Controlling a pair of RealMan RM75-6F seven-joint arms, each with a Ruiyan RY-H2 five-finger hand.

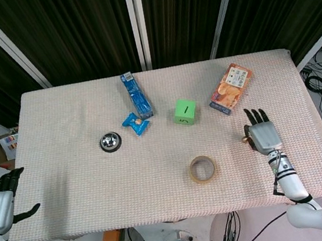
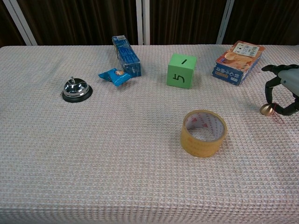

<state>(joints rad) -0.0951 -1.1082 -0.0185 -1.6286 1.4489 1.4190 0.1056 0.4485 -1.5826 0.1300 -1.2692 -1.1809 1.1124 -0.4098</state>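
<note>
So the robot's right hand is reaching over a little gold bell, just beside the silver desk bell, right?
Not quite. The right hand is over the little gold bell, but the silver desk bell sits far across the table, as the chest view shows. The tape roll lies nearest.

Tape roll (image 2: 203,133), green cube (image 2: 181,70), desk bell (image 2: 76,89)

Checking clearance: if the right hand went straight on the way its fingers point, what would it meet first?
Probably the orange box: the right hand points up-table toward it, perhaps passing just right of it. Depth is unclear.
</note>
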